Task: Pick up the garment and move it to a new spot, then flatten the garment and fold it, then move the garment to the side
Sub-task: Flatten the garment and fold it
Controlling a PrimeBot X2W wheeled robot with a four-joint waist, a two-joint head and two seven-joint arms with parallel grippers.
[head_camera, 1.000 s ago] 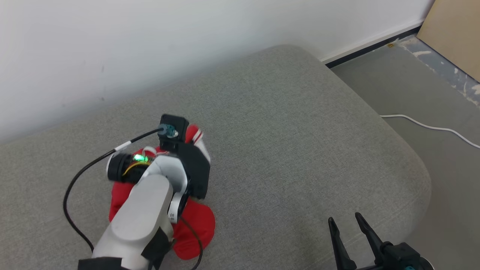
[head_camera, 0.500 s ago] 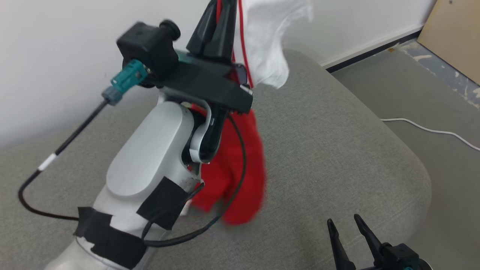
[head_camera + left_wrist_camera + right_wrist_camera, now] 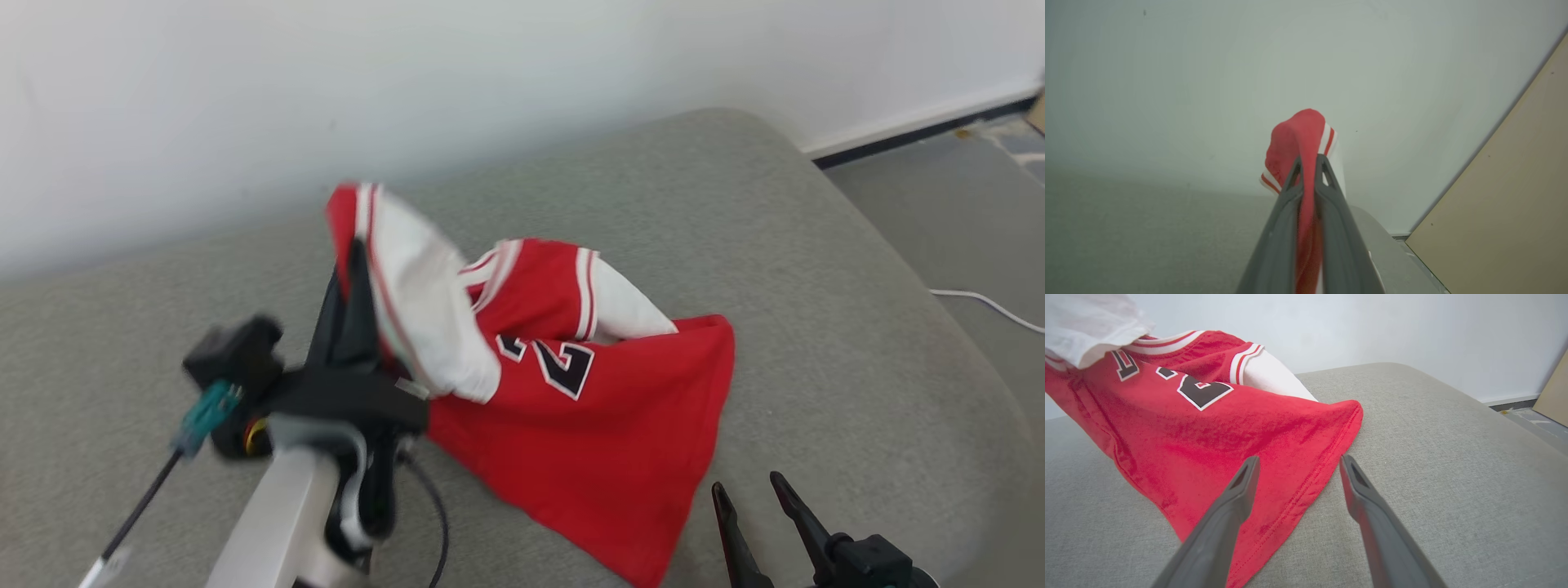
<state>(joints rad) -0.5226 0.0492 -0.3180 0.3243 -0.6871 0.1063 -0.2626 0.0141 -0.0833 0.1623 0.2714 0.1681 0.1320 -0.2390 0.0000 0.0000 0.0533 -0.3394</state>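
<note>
Red-and-white numbered jersey garment [image 3: 604, 408], far-left edge clamped in closed left gripper [image 3: 356, 261] — rest draped over grey fabric cushion [image 3: 816, 269], right gripper [image 3: 747, 483] gaping, empty, near-right of its hem.

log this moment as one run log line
left gripper: shut on jersey | jersey: one end held up, rest draped on cushion | right gripper: open, empty, beside jersey
</note>
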